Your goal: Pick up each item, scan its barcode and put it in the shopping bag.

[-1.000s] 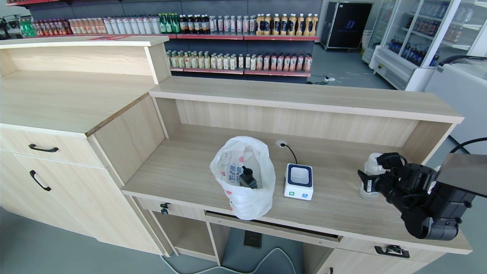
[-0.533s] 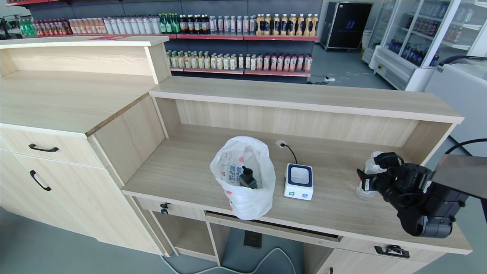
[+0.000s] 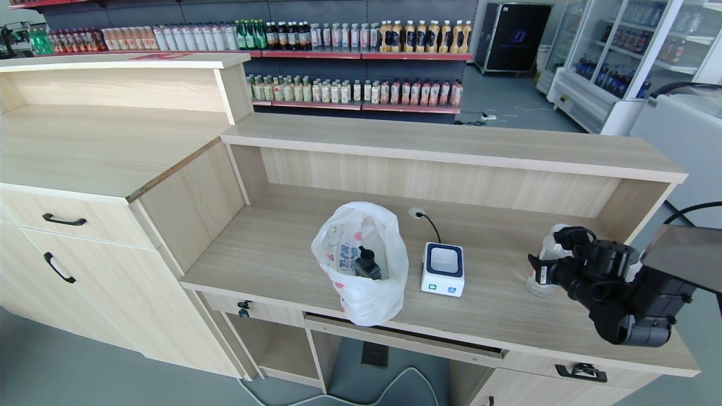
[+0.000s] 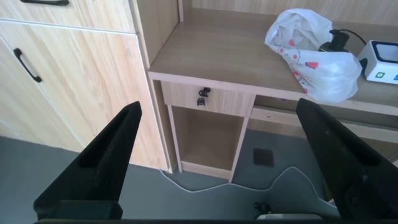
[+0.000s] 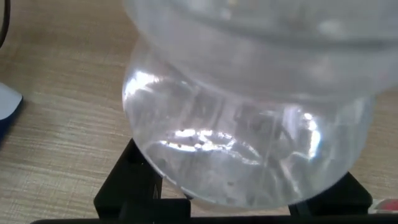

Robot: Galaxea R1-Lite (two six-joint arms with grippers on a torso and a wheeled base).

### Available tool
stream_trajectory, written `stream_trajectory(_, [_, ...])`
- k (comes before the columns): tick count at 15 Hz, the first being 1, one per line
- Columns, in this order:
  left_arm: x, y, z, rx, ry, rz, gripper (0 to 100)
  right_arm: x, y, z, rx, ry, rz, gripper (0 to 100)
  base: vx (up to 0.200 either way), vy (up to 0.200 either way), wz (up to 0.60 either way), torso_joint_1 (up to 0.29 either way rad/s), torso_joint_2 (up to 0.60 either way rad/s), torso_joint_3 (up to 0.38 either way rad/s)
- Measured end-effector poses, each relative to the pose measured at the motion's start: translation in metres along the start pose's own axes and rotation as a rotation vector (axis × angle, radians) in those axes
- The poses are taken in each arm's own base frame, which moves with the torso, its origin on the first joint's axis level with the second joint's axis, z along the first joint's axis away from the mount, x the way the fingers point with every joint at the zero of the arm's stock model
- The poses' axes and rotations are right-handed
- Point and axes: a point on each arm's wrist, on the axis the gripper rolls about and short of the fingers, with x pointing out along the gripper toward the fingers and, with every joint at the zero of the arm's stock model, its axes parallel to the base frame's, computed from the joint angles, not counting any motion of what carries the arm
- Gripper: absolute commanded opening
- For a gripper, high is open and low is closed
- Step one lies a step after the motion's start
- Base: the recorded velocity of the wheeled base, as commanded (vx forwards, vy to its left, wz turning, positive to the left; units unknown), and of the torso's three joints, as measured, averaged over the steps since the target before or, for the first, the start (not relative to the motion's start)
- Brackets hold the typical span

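Observation:
A clear plastic bottle (image 3: 536, 287) stands upright at the right end of the counter, and my right gripper (image 3: 553, 253) is shut on it. Seen from the right wrist, the bottle's (image 5: 249, 143) rounded body sits between the two dark fingers (image 5: 134, 186), just over the wood. The white shopping bag (image 3: 361, 265) stands open near the counter's front edge with a dark-capped bottle (image 3: 368, 264) inside. The white barcode scanner (image 3: 443, 268) sits between the bag and the held bottle. My left gripper (image 4: 217, 109) is open, high in front of the counter, left of the bag (image 4: 311, 50).
A raised ledge (image 3: 451, 144) and side walls box in the counter recess. The scanner's black cable (image 3: 431, 225) runs to a hole at the back. A taller cabinet (image 3: 84, 152) stands to the left. Drawers and an open kneehole (image 4: 208, 140) lie below the counter.
My right gripper has shifted a little to the left and slightly downward, taking the clear bottle with it. The bag and the scanner have stayed put.

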Motion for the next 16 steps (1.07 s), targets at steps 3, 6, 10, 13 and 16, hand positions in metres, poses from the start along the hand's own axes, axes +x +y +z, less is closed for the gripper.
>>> stream_trajectory(3, [0.0,0.0,0.0,0.0,0.0,0.0,100,0.0,-0.002,0.019,0.049,0.041,0.008,0,0.0,0.0,0.0,0.0,0.0,0.0])
stream_trajectory(6, [0.0,0.0,0.0,0.0,0.0,0.0,100,-0.012,-0.005,0.048,0.099,0.125,0.018,0,0.0,0.0,0.0,0.0,0.0,0.0])
stream_trajectory(10, [0.0,0.0,0.0,0.0,0.0,0.0,100,-0.059,-0.001,0.118,0.199,0.247,0.076,0,0.0,0.0,0.0,0.0,0.0,0.0])
stream_trajectory(13, [0.0,0.0,0.0,0.0,0.0,0.0,100,-0.123,0.011,0.178,0.237,0.264,0.155,0,0.0,0.0,0.0,0.0,0.0,0.0])
stream_trajectory(16, [0.0,0.0,0.0,0.0,0.0,0.0,100,-0.191,0.034,0.217,0.249,0.303,0.258,0,0.0,0.0,0.0,0.0,0.0,0.0])
